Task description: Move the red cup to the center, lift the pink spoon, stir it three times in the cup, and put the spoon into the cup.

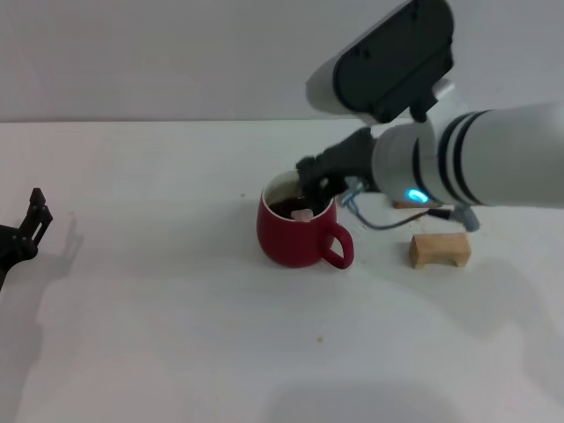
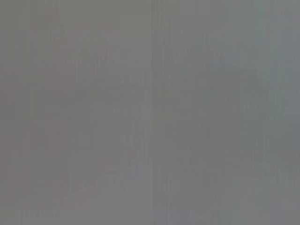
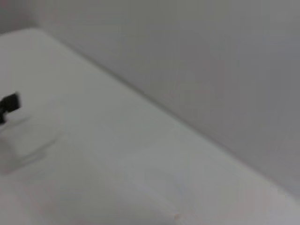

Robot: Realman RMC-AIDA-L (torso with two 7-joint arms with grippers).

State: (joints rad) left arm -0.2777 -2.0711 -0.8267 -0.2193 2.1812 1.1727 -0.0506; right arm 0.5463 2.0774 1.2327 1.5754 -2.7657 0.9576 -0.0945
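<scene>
Red cup [image 1: 298,238] sits upright near the middle of the white table [image 1: 176,335]. Loop handle points toward the robot's right and a bit toward the near edge. White inner rim shows, dark liquid inside.

Pink spoon [image 1: 302,214]: only a small pale pink bit is visible, at the near-right side of the cup's mouth, at or just above the liquid. Rest of it is hidden under the dark liquid, so its long axis and which way it points can't be read. Bowl end not visible.

Right gripper [image 1: 315,187] is directly over the cup's far-right rim, black fingers angled down into the mouth. Whether the fingers are clamped on the spoon or apart can't be told; they merge into one dark mass over the liquid. The arm comes in from the right, white with black bands; a lit cyan indicator [image 1: 414,196] shows on the wrist, and a grey cable [image 1: 374,220] loops under it.

Wooden block [image 1: 440,249], small arch shape, stands on the table to the right of the cup, apart from the handle. A second reddish-brown piece [image 1: 407,204] peeks out behind the wrist, mostly hidden.

Left gripper [image 1: 35,220] is at the table's left edge, well apart from the cup; grip state unreadable. The same black tip shows in the right wrist view [image 3: 10,102], across bare tabletop.

Left wrist view is flat grey, nothing resolvable.

No brand, label or writing readable anywhere.
</scene>
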